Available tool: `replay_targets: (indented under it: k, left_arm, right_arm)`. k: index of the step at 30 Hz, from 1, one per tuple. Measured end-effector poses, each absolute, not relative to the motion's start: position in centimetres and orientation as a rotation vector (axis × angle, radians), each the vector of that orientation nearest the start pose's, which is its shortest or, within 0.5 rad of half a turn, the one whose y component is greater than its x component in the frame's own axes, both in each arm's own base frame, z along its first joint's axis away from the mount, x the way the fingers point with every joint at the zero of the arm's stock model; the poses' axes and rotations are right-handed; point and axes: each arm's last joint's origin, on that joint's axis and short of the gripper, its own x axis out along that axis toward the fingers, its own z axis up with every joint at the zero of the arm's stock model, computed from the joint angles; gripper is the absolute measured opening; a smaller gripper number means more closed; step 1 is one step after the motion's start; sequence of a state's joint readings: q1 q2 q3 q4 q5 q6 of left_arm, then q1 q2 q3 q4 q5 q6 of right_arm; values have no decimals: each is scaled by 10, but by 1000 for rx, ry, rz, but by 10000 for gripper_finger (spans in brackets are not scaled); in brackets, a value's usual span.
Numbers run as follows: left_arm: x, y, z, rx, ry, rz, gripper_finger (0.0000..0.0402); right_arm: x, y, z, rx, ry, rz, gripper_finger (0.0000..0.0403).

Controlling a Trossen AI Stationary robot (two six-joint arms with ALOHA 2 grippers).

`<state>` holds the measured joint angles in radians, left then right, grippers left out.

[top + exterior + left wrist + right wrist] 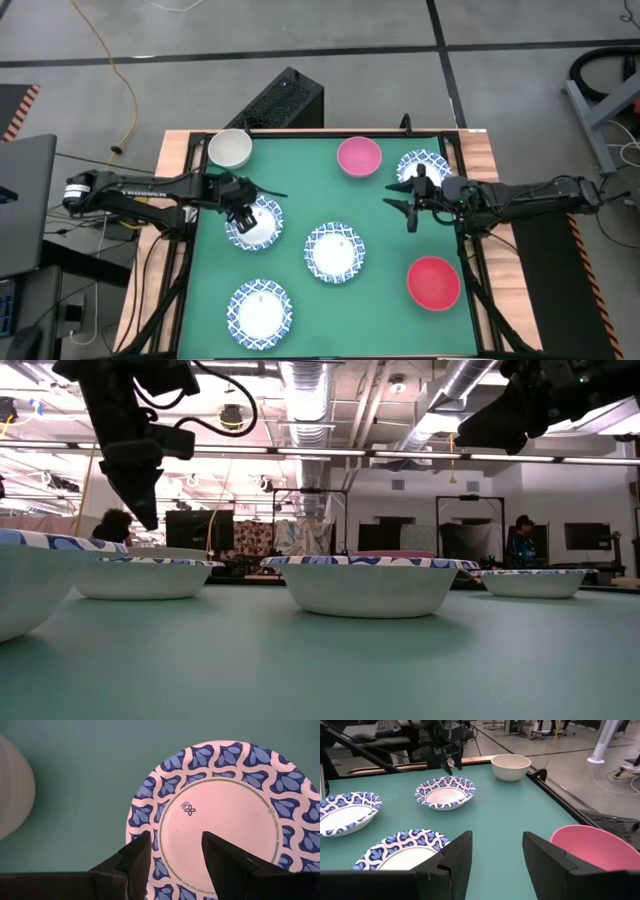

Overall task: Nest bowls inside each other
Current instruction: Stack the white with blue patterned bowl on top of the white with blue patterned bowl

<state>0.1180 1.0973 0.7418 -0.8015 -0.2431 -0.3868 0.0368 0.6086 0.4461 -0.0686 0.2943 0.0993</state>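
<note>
1. Left end effector (243,215) is held above a blue-patterned bowl (254,224) near the left side of the green worktop (380,215); its fingers are seen parted over the bowl's inside, and nothing is gripped.
2. Right end effector (410,205) is placed near the right edge, just beside a second blue-patterned bowl (424,166) at the far right corner; its fingers are likewise spread, with nothing held between them.
3. Progress: no nested pair is visible. Every bowl is seen lying singly and apart from the others, so all of the nesting is judged to be still outstanding.
4. Count: seven bowls are shown. Four are white with blue-patterned rims, the other two being the centre one (335,251) and the near-left one (260,308). One plain cream bowl (230,148), one pink bowl (359,156) and one red bowl (433,281) complete the set.
</note>
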Motion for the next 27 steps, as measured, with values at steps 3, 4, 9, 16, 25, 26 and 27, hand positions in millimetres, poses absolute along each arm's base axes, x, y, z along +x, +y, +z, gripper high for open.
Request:
replay_targets:
  k: [3,4,9,16,25,26,27]
  left_arm:
    - [184,32,221,-271,1100,551,167]
    - [183,34,221,-272,1109,557,167]
    - [178,47,219,-329,1147,567,167]
    - [169,74,220,-364,1143,664,167]
    - [160,93,219,-437,1134,671,167]
    - [159,94,219,-439,1133,676,167]
    - [159,95,219,-443,1130,680,167]
  right_arm:
    - [148,-3,252,81,213,-270,192]
    - [148,-3,252,89,213,-271,191]
    - [148,-3,252,94,217,-271,191]
    - [148,-3,251,93,218,-270,191]
    - [147,-3,249,89,243,-270,191]
    - [147,-3,249,88,246,-270,191]
    - [147,-3,249,88,248,-270,191]
